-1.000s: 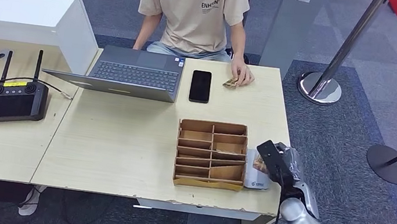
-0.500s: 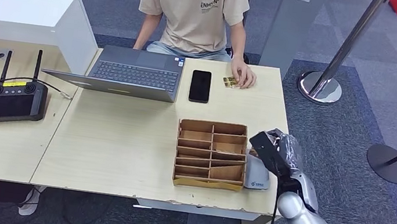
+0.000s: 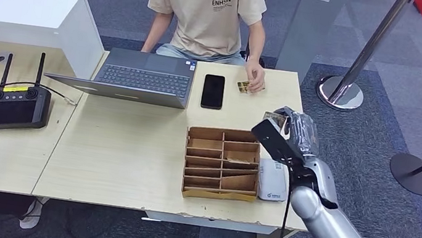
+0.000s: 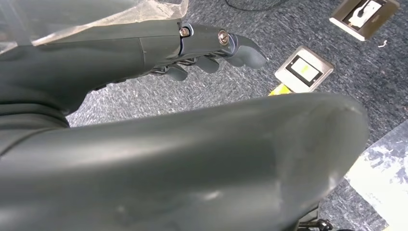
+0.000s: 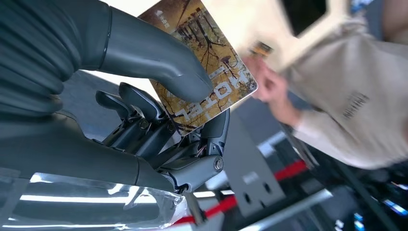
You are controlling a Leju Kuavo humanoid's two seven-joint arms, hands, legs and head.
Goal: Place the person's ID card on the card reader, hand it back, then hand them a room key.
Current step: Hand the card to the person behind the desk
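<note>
"HOTEL" — apparently — on room key [image 5: 207,62]

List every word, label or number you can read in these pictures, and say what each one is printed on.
"HOTEL": card pinched in the right hand, seen upside down.
"ENHON": person's beige shirt; smaller line beneath unreadable.
Yellow label on the controller: too small.
Blue logo on the white card reader: too small.

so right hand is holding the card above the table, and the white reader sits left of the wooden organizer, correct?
Not quite: the white card reader sits right of the wooden organizer, against its side, as the head view shows. The rest stands: the right hand holds the card above the table.
</note>
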